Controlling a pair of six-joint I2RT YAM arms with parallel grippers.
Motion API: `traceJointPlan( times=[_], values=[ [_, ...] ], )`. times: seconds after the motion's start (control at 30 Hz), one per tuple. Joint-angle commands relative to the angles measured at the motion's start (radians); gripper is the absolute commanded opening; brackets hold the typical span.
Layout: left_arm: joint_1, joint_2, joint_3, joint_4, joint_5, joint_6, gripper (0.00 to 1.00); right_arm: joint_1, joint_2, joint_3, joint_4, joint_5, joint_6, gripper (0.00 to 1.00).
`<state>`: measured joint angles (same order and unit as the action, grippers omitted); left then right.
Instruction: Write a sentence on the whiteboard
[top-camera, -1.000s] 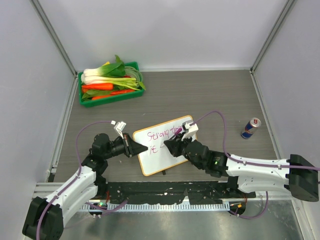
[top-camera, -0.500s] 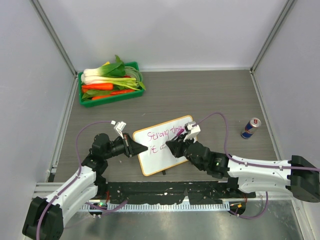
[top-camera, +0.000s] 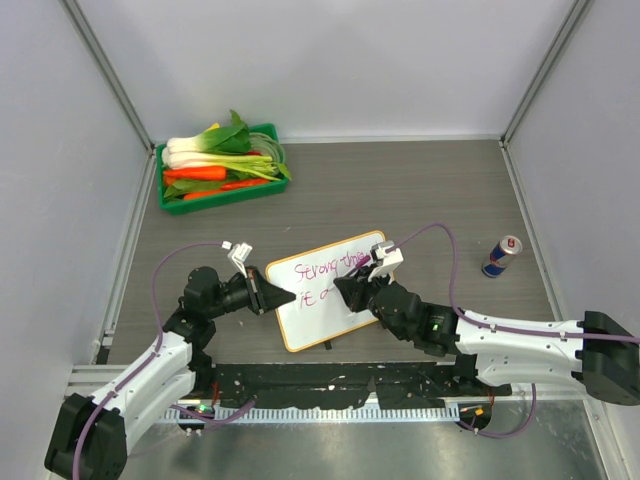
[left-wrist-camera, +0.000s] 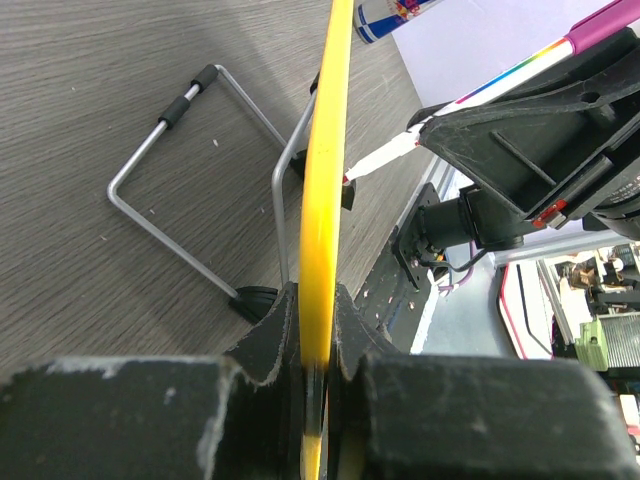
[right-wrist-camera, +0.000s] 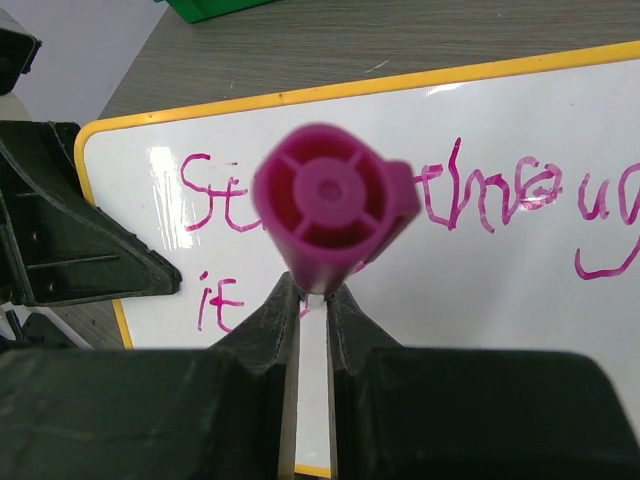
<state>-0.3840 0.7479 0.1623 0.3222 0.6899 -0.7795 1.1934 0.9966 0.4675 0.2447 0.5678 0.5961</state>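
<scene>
Top external view first, biggest stuff down: we've got the table (top-camera: 400, 190), and the whiteboard (top-camera: 325, 322) sits near its front edge between the two arms. It's well apart from the veggie tray (top-camera: 215, 199) at the far left and the can (top-camera: 502, 256) off to the right. The board's long axis runs diagonally, near-left to far-right. From the left wrist we'd say it's propped up on its wire stand (left-wrist-camera: 165, 205) rather than lying flat.

The left gripper (top-camera: 272, 296) is on the board's left short edge, fingers pressed together on the yellow frame, so that end is pinned. The right gripper (top-camera: 350, 292) comes in from the right side over the middle of the board, fingers pinching a pink marker (right-wrist-camera: 330, 205). The marker points away from the wrist camera, straight at the white face.

The sentence (top-camera: 322, 270) is partly there: a top line starting "Strong", then a second line that so far reads "it" plus something the marker hides from us.

What matters for the next stroke: the tip is on that second line, just right of "it". Blank board lies to the right of it along the long axis, away from the left fingers. So we figure the right arm does all the travelling while the left only braces. The left wrist shows the tip about touching the face, but we can't swear to contact.
</scene>
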Motion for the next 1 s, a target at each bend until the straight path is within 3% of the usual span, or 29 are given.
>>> traceJointPlan(
  times=[0.0,0.63,0.97],
  values=[
    [0.008,0.008,-0.02,-0.091,-0.078,0.098,0.0,-0.003,0.013,0.02,-0.022,0.011,0.008,0.01],
    [0.008,0.01,-0.021,-0.089,-0.076,0.1,0.0,-0.002,-0.03,-0.036,-0.078,-0.008,0.051,0.01],
    [0.008,0.01,-0.021,-0.089,-0.076,0.098,0.0,-0.003,-0.049,0.033,-0.053,0.023,-0.004,0.01]
  ],
)
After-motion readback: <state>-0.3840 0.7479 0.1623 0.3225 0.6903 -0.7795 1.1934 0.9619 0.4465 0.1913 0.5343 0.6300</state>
